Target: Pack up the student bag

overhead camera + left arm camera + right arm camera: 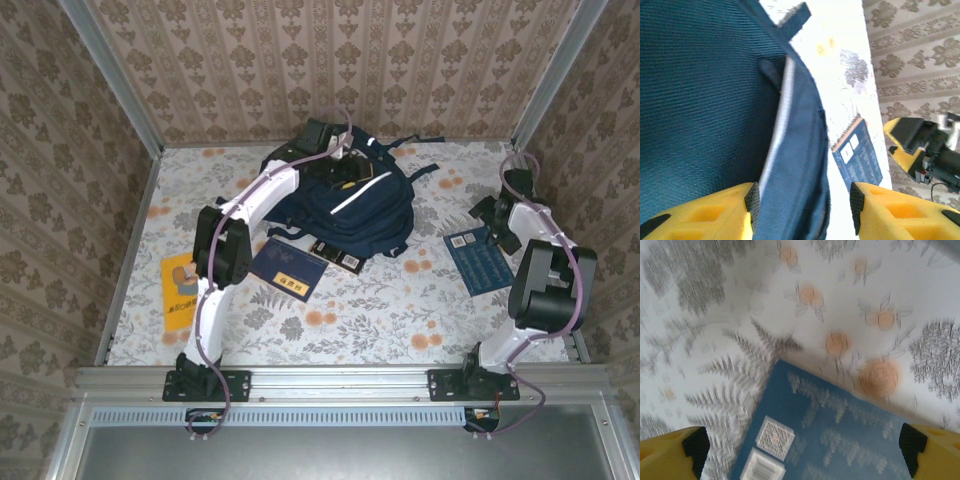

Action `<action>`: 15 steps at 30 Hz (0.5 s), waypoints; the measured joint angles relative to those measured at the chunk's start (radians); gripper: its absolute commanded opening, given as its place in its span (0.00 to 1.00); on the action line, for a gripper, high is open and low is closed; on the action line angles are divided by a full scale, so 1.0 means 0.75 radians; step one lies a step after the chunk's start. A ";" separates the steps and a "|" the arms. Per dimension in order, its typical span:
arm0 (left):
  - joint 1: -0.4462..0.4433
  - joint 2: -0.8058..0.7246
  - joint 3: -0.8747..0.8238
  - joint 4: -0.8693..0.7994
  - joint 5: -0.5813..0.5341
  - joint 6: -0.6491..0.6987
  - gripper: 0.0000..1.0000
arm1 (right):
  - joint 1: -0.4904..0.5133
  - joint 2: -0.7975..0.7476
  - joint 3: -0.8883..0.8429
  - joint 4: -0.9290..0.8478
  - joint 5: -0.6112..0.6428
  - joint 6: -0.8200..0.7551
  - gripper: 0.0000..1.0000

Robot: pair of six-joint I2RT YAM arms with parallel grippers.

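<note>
The student bag (365, 205), a navy backpack with white stripes, lies at the back middle of the table. My left gripper (343, 172) is over its top end. In the left wrist view the left gripper (804, 205) is open, and a fold of the bag (795, 165) with a white stripe runs between its fingers, clear of the right pad (856, 207). My right gripper (492, 218) hangs open over the far end of a blue book (478, 260). From the right wrist, the right gripper (804, 447) is spread wide above that book (840, 430).
A navy booklet (287, 265) and a dark flat book (338, 257) lie just in front of the bag. Near the left edge lies a yellow book (180, 290). Patterned walls close in the back and both sides.
</note>
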 measured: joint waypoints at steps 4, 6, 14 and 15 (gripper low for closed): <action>-0.021 -0.007 0.031 0.008 0.006 0.013 0.53 | -0.107 0.203 0.124 0.028 -0.098 -0.061 1.00; -0.022 -0.008 0.032 0.008 0.010 0.014 0.53 | -0.156 0.233 0.123 0.002 -0.148 -0.079 0.99; -0.028 -0.008 0.045 0.003 0.014 0.014 0.54 | -0.216 0.262 0.126 -0.040 -0.303 -0.094 0.96; -0.031 -0.008 0.047 0.004 0.016 0.014 0.54 | -0.208 0.256 0.112 -0.030 -0.308 -0.092 0.95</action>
